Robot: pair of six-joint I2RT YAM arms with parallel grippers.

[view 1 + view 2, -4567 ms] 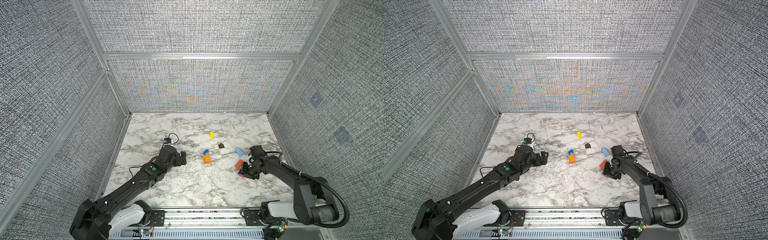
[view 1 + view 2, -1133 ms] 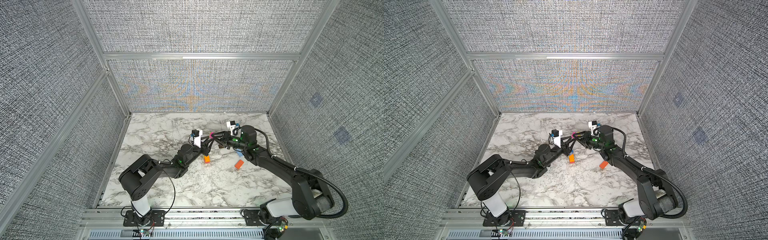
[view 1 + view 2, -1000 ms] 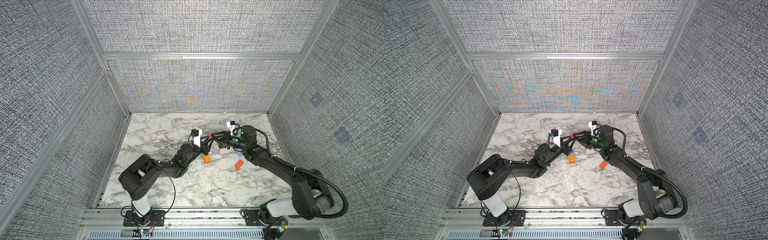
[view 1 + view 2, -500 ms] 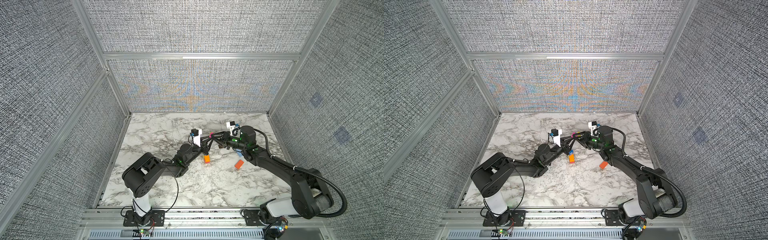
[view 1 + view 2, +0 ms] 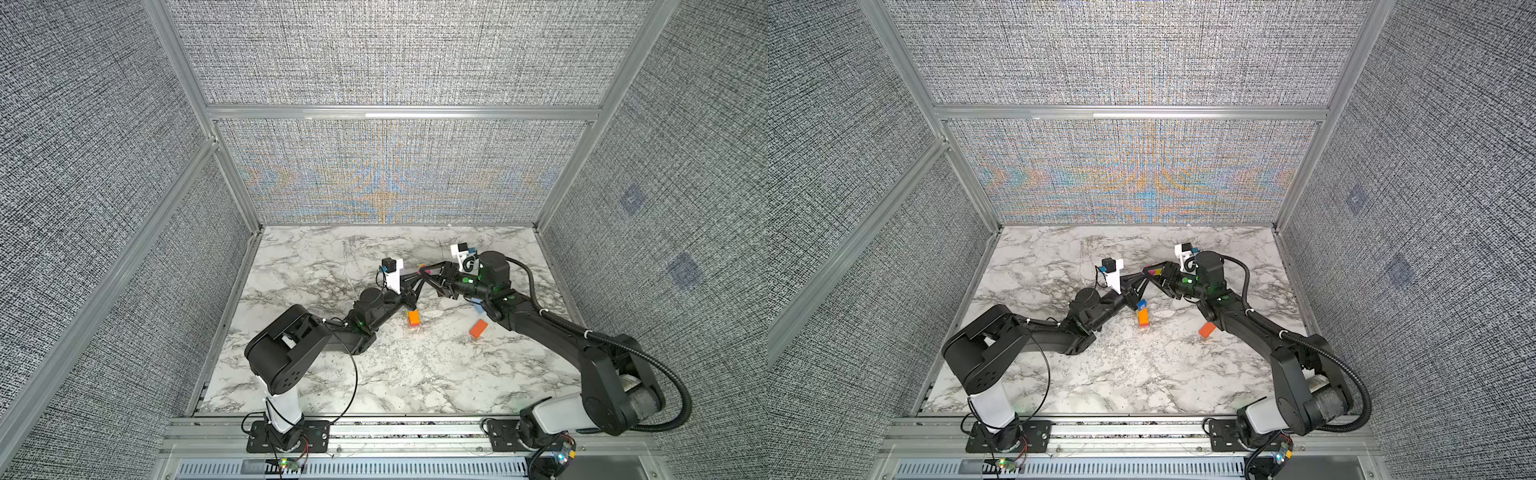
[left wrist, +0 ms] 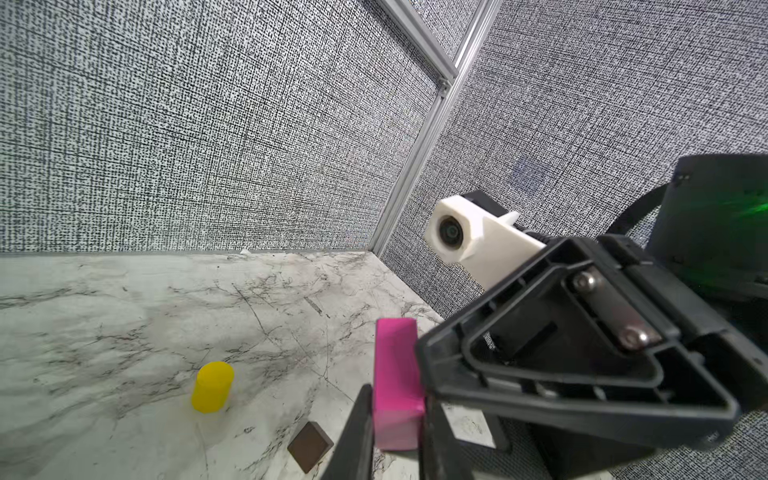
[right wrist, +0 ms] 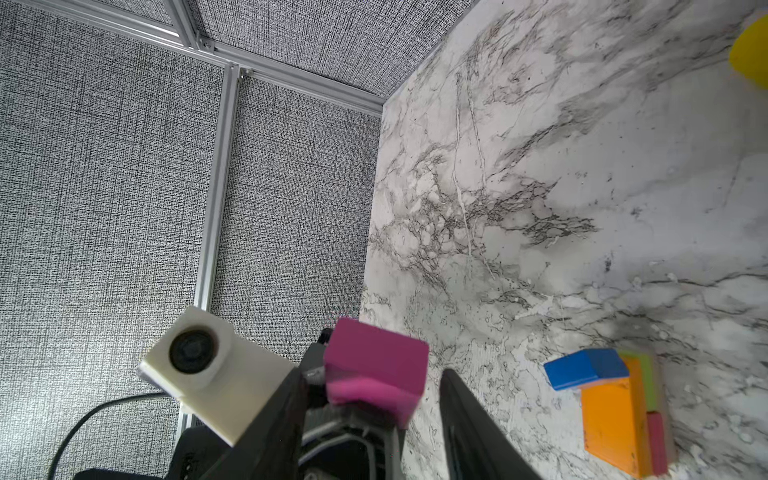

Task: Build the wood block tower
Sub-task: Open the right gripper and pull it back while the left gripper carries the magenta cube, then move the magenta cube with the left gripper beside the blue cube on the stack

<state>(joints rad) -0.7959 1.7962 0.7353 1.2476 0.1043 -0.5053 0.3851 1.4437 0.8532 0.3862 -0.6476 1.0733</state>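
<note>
My two grippers meet in mid-air over the middle of the marble table (image 5: 374, 374). My left gripper (image 6: 395, 419) is shut on a magenta block (image 6: 397, 386), which also shows in a top view (image 5: 422, 270). My right gripper (image 7: 372, 376) stands open around the same magenta block (image 7: 376, 370), with a gap beside one finger. Below them stands the low tower (image 5: 413, 318) (image 5: 1143, 316): an orange brick (image 7: 609, 419) with green and pink pieces against it and a blue cube (image 7: 586, 368) on top.
A yellow cylinder (image 6: 212, 386) and a dark brown piece (image 6: 310, 446) sit on the marble behind the grippers. A loose orange brick (image 5: 478, 328) lies right of the tower, close under my right arm. Grey panel walls enclose the table.
The left jaws have closed on the magenta block and the right jaws have spread apart from it. Both arms have risen and moved a long way from where they were.
</note>
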